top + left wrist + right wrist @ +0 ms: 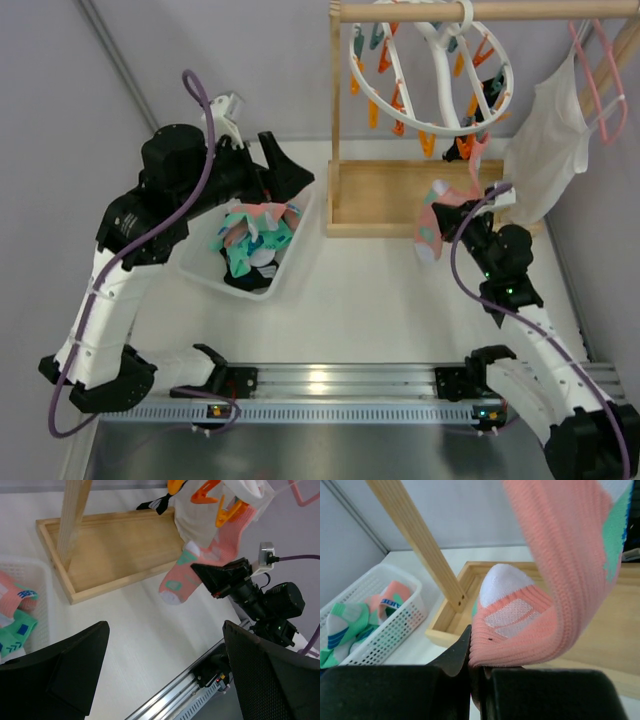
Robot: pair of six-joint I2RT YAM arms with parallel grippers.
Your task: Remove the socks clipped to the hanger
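Several patterned socks (250, 235) lie in the white mesh basket (200, 262). The right gripper's (472, 662) jaws pinch a pink knitted sock (200, 565) still clipped to the round white plastic hanger (440, 65); the left gripper's (165, 652) jaws are spread

Coral sock (560, 580), teal patches, white toe; white hanger (441, 70); orange, teal clips (427, 143).

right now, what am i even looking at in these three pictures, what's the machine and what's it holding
Two robot arms bolted to a table, each ending in a two-finger gripper. One picture looks down from above; the other two come from cameras on each wrist. The right gripper is shut on a pink sock that hangs from a white clip hanger on a wooden stand. The left gripper is open above a white basket already holding socks. A white cloth hangs at the right.
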